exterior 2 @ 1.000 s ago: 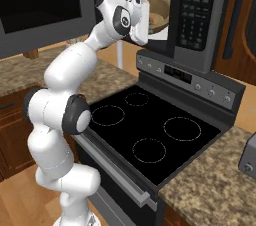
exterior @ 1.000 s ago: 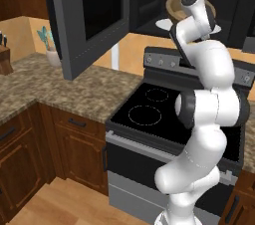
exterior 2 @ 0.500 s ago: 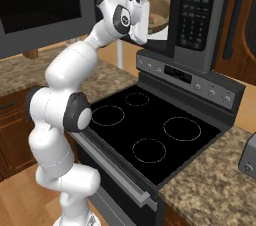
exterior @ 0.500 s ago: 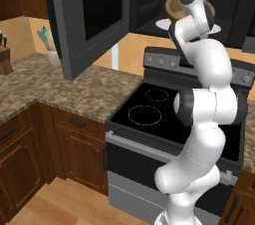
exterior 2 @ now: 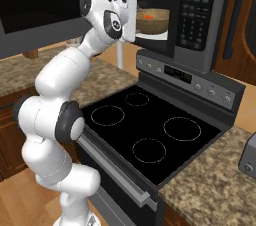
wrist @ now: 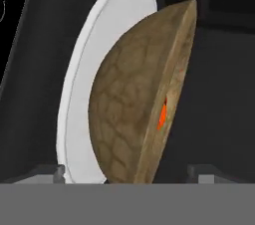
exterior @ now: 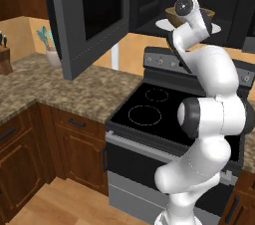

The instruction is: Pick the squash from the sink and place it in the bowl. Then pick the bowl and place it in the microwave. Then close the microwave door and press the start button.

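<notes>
Bowl (exterior 2: 153, 21) w/ squash (exterior 2: 148, 17) inside sits on white turntable plate (wrist: 74, 114) in microwave (exterior 2: 197, 15). Pincer (wrist: 127, 175) released, tips spread wide either side of bowl rim, not gripping. Microwave door (exterior: 87, 17) hangs open at left, above countertop (exterior: 64, 87).

The bowl (wrist: 130, 112), tan-brown with a cracked wood pattern, sits against the white turntable plate (wrist: 79, 94), which shows beyond its rounded underside. Just inside the bowl's rim, a small orange piece of the squash (wrist: 162, 116) is visible. The two finger tips (wrist: 50, 173) stand wide apart on both sides of the bowl, not touching it.
</notes>
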